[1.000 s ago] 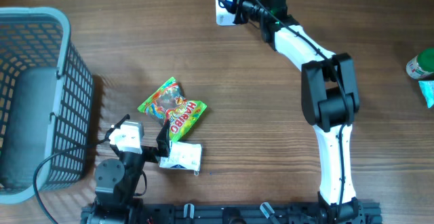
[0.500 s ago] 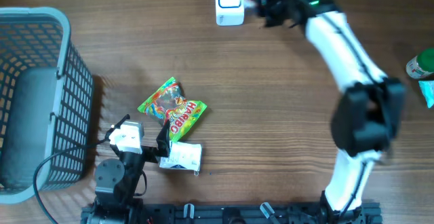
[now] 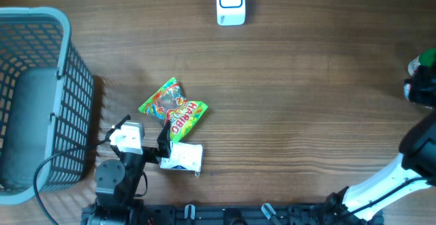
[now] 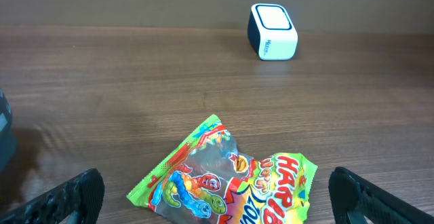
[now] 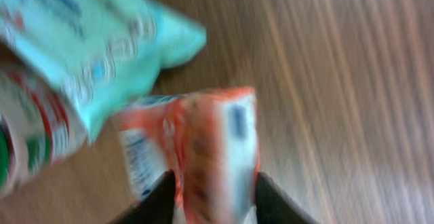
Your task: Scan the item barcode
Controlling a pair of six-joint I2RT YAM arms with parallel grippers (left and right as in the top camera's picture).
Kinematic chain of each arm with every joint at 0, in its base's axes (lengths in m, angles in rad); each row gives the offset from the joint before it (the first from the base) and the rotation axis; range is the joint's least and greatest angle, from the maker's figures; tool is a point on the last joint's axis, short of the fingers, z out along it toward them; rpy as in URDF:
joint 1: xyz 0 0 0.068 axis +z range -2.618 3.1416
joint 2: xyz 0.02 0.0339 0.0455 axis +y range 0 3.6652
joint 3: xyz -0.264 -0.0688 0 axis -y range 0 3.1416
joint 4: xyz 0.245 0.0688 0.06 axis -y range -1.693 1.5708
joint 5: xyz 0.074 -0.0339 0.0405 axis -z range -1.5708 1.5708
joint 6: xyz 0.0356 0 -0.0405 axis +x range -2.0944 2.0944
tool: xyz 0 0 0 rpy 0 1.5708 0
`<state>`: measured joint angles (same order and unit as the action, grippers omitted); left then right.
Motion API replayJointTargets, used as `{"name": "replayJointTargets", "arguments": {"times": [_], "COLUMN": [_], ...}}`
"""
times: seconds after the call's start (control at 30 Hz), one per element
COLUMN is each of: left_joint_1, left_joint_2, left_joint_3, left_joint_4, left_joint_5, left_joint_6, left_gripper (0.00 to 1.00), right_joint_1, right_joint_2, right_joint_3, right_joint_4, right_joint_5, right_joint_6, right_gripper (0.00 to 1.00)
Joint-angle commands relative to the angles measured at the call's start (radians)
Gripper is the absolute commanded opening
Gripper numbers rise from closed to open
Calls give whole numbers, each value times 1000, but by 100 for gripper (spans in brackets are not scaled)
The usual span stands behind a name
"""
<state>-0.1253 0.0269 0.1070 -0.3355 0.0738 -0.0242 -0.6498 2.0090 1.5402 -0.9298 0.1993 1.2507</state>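
An orange and white packet sits between the two dark fingers of my right gripper; the right wrist view is motion-blurred, so I cannot tell whether they press on it. In the overhead view that gripper is at the table's right edge, far from the white barcode scanner at the back centre. My left gripper stands wide open just short of a green Haribo bag, touching nothing. The scanner also shows far ahead of it.
A teal packet and a green-and-red container lie beside the right gripper. A white packet lies by the left gripper, below the Haribo bag. A grey mesh basket stands at the left.
My right arm has swung from the scanner at the back across to the table's right edge, carrying the orange packet. The left arm, Haribo bag and scanner have not moved.
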Motion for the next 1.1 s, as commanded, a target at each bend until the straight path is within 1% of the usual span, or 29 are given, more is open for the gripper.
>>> {"name": "replayJointTargets", "arguments": {"times": [0.0,0.1,0.13,0.17,0.2,0.27,0.3,0.33,0.37,0.43,0.47,0.5,0.53,0.57,0.6,0.67,0.73,0.8,0.87,0.97,1.07], "left_joint_1": [-4,-4,-4,-4,-4,-4,-4,-4,-4,-4,-4,-4,-4,-4,-4,-4,-4,-4,-4,-4,-4], "left_joint_2": [-5,-5,-5,-5,-5,-5,-5,-5,-5,-5,-5,-5,-5,-5,-5,-5,-5,-5,-5,-5,-5], "left_joint_3": [-5,-5,-5,-5,-5,-5,-5,-5,-5,-5,-5,-5,-5,-5,-5,-5,-5,-5,-5,-5,-5], "left_joint_4": [4,4,4,4,4,4,4,4,4,4,4,4,4,4,4,4,4,4,4,4,4], "left_joint_5": [8,8,8,8,8,8,8,8,8,8,8,8,8,8,8,8,8,8,8,8,8], "left_joint_6": [-10,-10,-10,-10,-10,-10,-10,-10,-10,-10,-10,-10,-10,-10,-10,-10,-10,-10,-10,-10,-10], "left_gripper": [100,100,100,100,100,100,100,100,100,100,100,100,100,100,100,100,100,100,100,100,100], "right_joint_1": [-66,-88,-65,-26,27,168,290,372,481,686,760,862,934,999,1037,1107,1154,1202,1255,1287,1287], "right_joint_2": [-5,-58,-123,-188,-232,-267,-262,-252,-233,-178,-151,-101,-61,-19,6,72,123,141,146,176,222], "right_joint_3": [42,131,148,148,148,148,146,141,134,119,114,108,108,108,108,108,108,108,106,102,97], "right_joint_4": [9,-81,-119,-137,-138,-138,-137,-130,-117,-103,-102,-71,-38,7,44,137,184,225,283,278,225], "right_joint_5": [-142,-176,-195,-252,-333,-525,-609,-632,-657,-755,-735,-616,-505,-491,-533,-753,-862,-863,-855,-851,-855], "right_joint_6": [-260,-256,-257,-286,-362,-529,-624,-679,-774,-1029,-1064,-1067,-1054,-1066,-1102,-1234,-1279,-1327,-1325,-1236,-1118], "right_gripper": [99,100,100,100,100,100,100,100,100,100,100,100,100,100,100,100,100,100,100,100,100]}}
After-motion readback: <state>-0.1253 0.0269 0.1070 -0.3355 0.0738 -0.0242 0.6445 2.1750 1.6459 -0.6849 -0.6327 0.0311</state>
